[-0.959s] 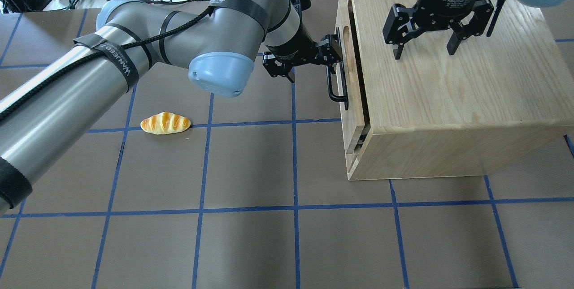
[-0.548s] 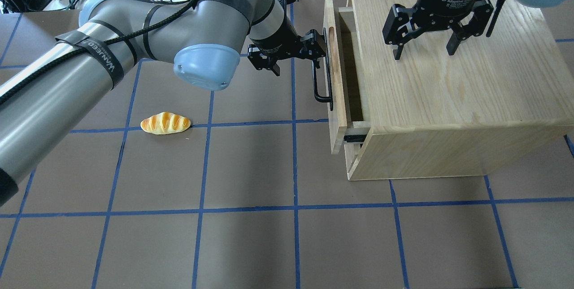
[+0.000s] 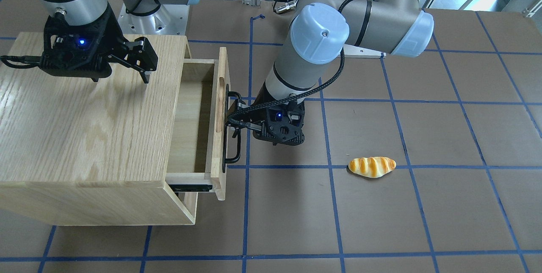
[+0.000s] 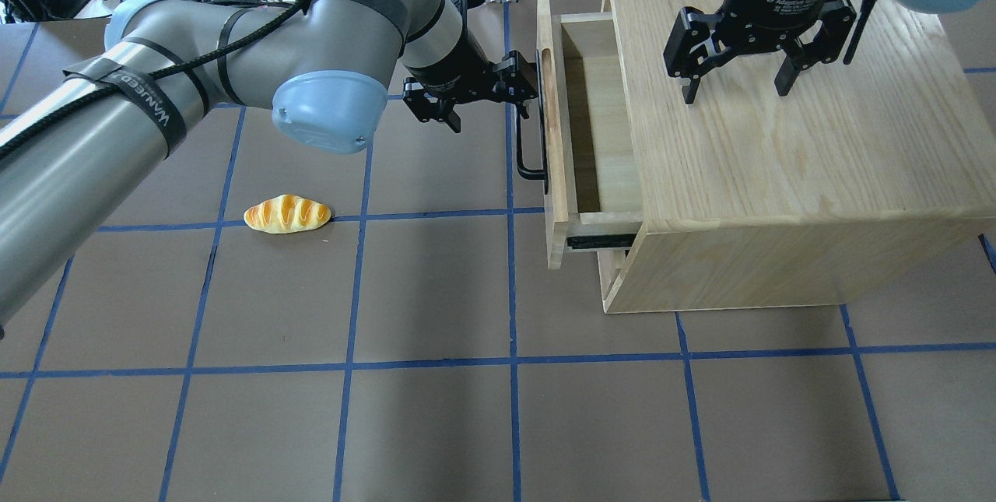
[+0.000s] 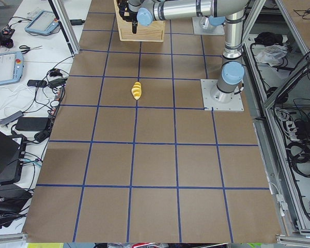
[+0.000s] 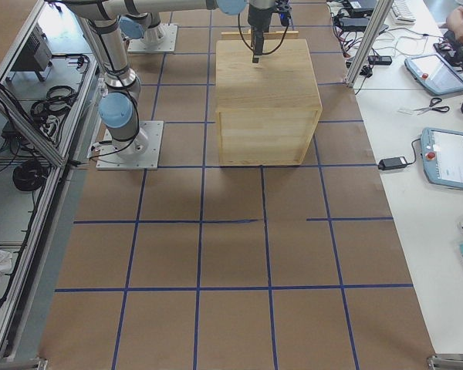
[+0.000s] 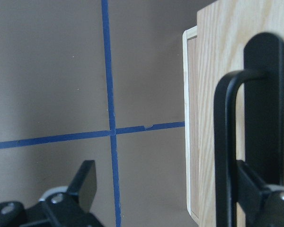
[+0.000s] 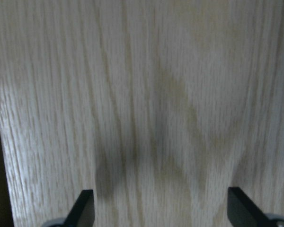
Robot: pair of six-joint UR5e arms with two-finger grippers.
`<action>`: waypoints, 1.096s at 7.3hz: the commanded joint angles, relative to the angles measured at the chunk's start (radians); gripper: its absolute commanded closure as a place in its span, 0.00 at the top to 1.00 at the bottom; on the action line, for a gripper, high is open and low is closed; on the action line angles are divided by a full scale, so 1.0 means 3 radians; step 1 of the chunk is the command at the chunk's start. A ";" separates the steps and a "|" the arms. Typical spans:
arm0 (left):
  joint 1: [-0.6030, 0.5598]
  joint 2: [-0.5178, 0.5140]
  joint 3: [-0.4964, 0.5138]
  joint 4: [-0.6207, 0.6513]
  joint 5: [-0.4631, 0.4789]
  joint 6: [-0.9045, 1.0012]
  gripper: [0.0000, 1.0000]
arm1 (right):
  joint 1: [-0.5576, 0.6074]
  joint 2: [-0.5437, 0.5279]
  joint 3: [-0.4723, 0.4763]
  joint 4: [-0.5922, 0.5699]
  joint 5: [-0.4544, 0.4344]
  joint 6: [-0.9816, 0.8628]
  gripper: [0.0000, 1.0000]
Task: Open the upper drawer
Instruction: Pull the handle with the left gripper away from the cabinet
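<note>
Hooking the black handle (image 7: 224, 156) of the drawer (image 4: 604, 145) with one of the wide-spread fingers (image 7: 85, 182) of the left gripper (image 4: 492, 101), clamping nothing between them. Showing that drawer partly pulled out of the cabinet (image 4: 778, 175) toward the robot's left, its bare wooden inside in view. Hanging the right gripper (image 4: 737, 89) over the cabinet top, fingers wide apart and gripping nothing, with a bread roll (image 4: 286, 214) lying on the tabletop (image 4: 428, 424) well apart from the drawer.
</note>
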 commanded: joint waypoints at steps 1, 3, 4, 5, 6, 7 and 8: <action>0.0140 0.0103 -0.0121 -0.0015 -0.0003 0.0107 1.00 | 0.0000 0.0000 -0.0003 0.0000 0.0000 0.0001 1.00; 0.0218 0.0175 -0.0116 -0.0173 -0.0003 0.0209 1.00 | 0.0000 0.0000 -0.0003 0.0000 0.0000 -0.0004 1.00; 0.0299 0.0211 -0.0121 -0.0259 -0.0008 0.0311 1.00 | 0.0000 0.0000 -0.0003 0.0000 0.0000 0.0001 1.00; 0.0386 0.0226 -0.0121 -0.0316 -0.0018 0.0418 1.00 | 0.0000 0.0000 -0.0003 0.0000 0.0000 -0.0004 1.00; 0.0437 0.0226 -0.0121 -0.0362 -0.0013 0.0490 1.00 | 0.0000 0.0000 -0.0003 0.0000 0.0000 0.0001 1.00; 0.0483 0.0231 -0.0121 -0.0383 -0.0008 0.0536 1.00 | -0.0005 0.0000 -0.0003 0.0000 0.0000 0.0001 1.00; 0.0554 0.0231 -0.0121 -0.0429 -0.0008 0.0602 1.00 | 0.0000 0.0000 -0.0003 0.0000 0.0000 -0.0004 1.00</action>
